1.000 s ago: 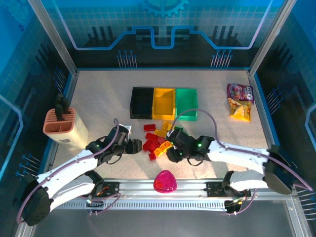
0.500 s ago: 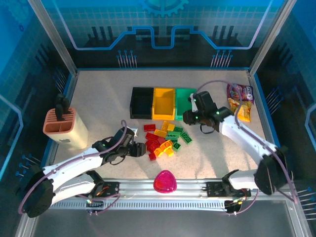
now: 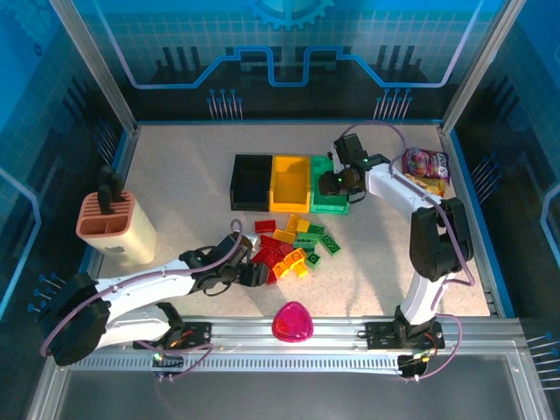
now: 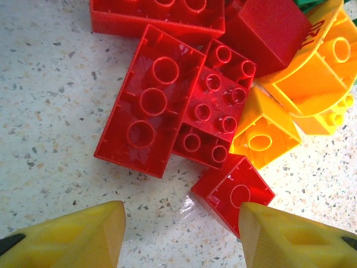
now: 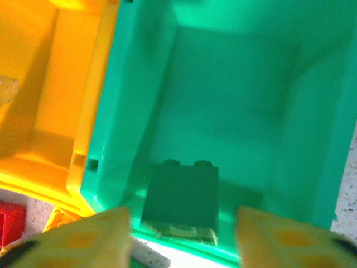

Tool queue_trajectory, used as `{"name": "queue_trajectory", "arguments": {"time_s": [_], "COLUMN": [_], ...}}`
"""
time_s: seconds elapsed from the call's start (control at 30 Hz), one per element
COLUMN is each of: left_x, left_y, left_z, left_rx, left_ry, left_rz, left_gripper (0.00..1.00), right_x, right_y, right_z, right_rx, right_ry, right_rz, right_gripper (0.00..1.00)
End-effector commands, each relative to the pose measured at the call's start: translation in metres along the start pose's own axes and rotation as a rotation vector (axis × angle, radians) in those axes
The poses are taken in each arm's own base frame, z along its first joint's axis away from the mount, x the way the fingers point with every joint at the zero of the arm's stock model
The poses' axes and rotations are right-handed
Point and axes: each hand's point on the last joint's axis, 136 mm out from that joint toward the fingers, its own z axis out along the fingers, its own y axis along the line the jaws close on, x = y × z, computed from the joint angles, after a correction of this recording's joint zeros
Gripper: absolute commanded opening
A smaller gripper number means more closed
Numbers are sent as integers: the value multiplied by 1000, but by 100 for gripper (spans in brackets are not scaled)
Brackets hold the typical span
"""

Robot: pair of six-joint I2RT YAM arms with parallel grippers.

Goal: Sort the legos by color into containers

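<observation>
**Operator:** Start on my left. What is that arm doing?

**Spotter:** Your left gripper [image 4: 181,223] sits low over the table [image 4: 50,84] at the near-left edge of the lego pile [image 3: 289,245]. Its jaws stand apart with nothing between them. A long red brick [image 4: 150,103] lies underside-up just ahead of the fingertips, and a small red brick [image 4: 233,192] is almost touching your right finger. I'd call that lining up for a pick, not a grip.

**Operator:** And the middle?

**Spotter:** Most of the sorting is ahead of you. Red, yellow and green pieces are heaped together just in front of the bins. I see no brick in the yellow bin [image 3: 290,182]. The black bin [image 3: 251,182] is too dark for me to be sure.

**Operator:** The right side?

**Spotter:** Your right gripper [image 5: 179,229] hangs over the near end of the green bin [image 5: 139,111], fingers parted. One green brick [image 5: 181,195] lies inside against the near wall, below the gap and clear of both fingers. That drop looks done to me.

**Operator:** So what next?

**Spotter:** Lift the right arm clear of the bin wall and go back for another green piece. On the left, settle on one red brick before you close. The long one touches its studded neighbour, so a careless squeeze could drag both. Red probably belongs in the black bin, the only one left without a matching colour.
</observation>
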Motion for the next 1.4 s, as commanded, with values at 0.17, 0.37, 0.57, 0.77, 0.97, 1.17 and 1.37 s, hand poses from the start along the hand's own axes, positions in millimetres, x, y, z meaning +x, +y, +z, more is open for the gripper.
{"name": "queue_trajectory", "arguments": {"time_s": [0.17, 0.37, 0.57, 0.77, 0.97, 1.17, 1.37], "left_x": [-14, -33, -40, -44, -42, -41, -41], "left_y": [-3, 13, 15, 20, 28, 43, 62], "left_z": [-3, -11, -2, 6, 17, 23, 21], "left_rx": [-21, -74, -97, -115, -153, -188, -256], "left_ry": [-62, -96, -31, 2, 38, 47, 46], "left_rz": [-23, -55, 3, 16, 2, -59, -145], "left_gripper": [58, 59, 59, 58, 58, 53, 48], "right_x": [-14, 3, 24, 41, 47, 49, 50], "right_y": [15, 25, 18, 10, 6, 5, 1], "right_z": [-39, -71, -87, -91, -91, -93, -97], "right_rx": [-12, -52, -56, -54, -66, -68, -67], "right_ry": [-73, -127, -159, -163, -172, -183, -201], "right_rz": [-45, -67, -45, -23, -6, -4, 5], "right_gripper": [82, 81, 81, 81, 81, 81, 81]}}
